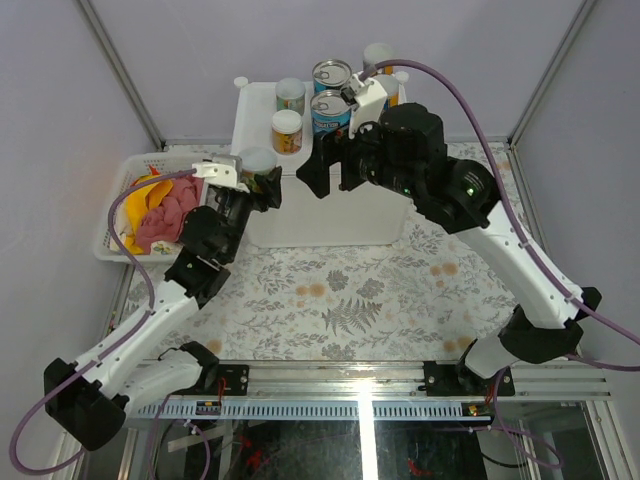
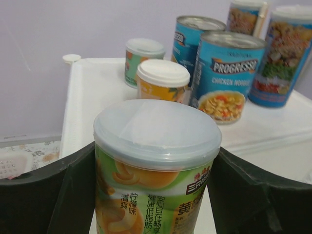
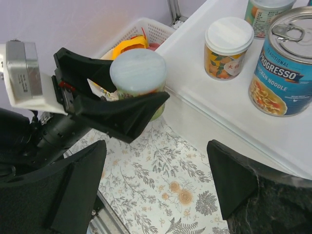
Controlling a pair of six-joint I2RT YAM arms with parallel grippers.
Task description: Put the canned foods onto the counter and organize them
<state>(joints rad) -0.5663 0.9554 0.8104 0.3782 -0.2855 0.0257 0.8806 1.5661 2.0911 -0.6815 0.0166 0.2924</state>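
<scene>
Top external view gives me the floral-patterned table (image 1: 340,300) first, and on its far half the counter (image 1: 300,220), a big white plastic box with round knobs at its corners. A white mesh basket (image 1: 112,215) sits just to its left, with something yellow (image 1: 148,188) and a pink cloth (image 1: 170,218) inside.

My right gripper (image 1: 335,170) hovers at the counter's front edge with its jaws spread wide and nothing between them. Its wrist camera shows only the tablecloth in the gap.

My left gripper (image 1: 258,183) is clamped on a green-labelled canister (image 1: 256,160) with a clear pale lid. I see it upright, just beside the counter's left edge near the front corner, between basket and counter, not on the top.

The other cans stand on the counter's top. The near Progresso can (image 1: 331,108), which reads chicken noodle from the left wrist, has the far Progresso can (image 1: 332,75) right behind it. Two tall canisters (image 1: 378,55) stand at the far right, partly hidden by my right arm. A yellow-labelled jar (image 1: 287,131) with a white lid stands just left of the near can, and a pale-lidded jar (image 1: 290,95) stands behind that.
</scene>
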